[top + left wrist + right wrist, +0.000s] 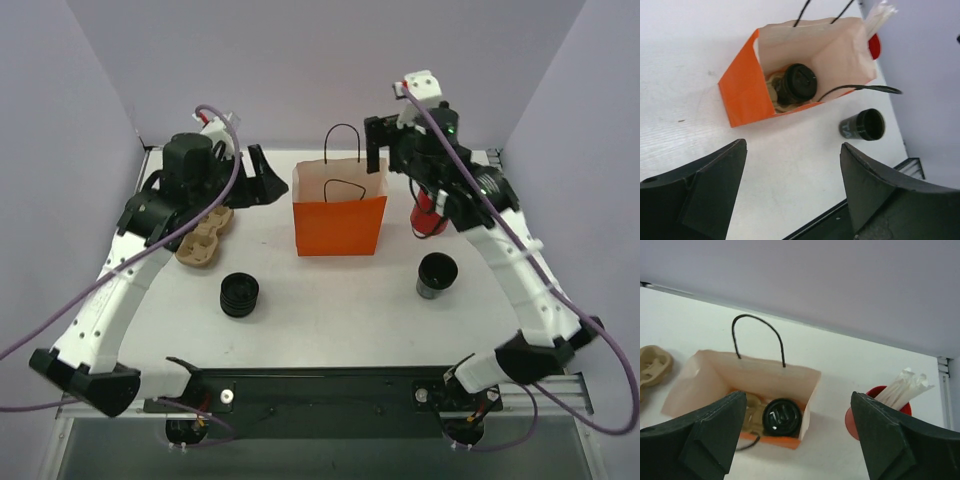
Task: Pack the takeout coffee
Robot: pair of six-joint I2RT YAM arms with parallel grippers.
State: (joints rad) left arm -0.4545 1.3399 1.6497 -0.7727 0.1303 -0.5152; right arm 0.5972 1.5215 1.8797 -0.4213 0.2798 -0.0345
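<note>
The orange paper bag point(340, 222) stands open at the table's middle back. Inside it a takeout coffee cup with a black lid point(797, 82) sits on a tan tray; it also shows in the right wrist view point(782, 416). A second dark grey-black cup point(437, 275) with an open top and black rim stands on the table right of the bag point(864, 125). My left gripper point(268, 180) hovers left of the bag, open and empty point(793, 145). My right gripper point(378, 150) hovers above the bag's back right corner, open and empty point(798, 395).
A low ribbed black round stack point(240, 294) sits front left. A tan pulp cup carrier point(205, 238) lies at the left. A red cup of white straws point(430, 212) stands right of the bag point(880, 410). Purple walls close in on three sides.
</note>
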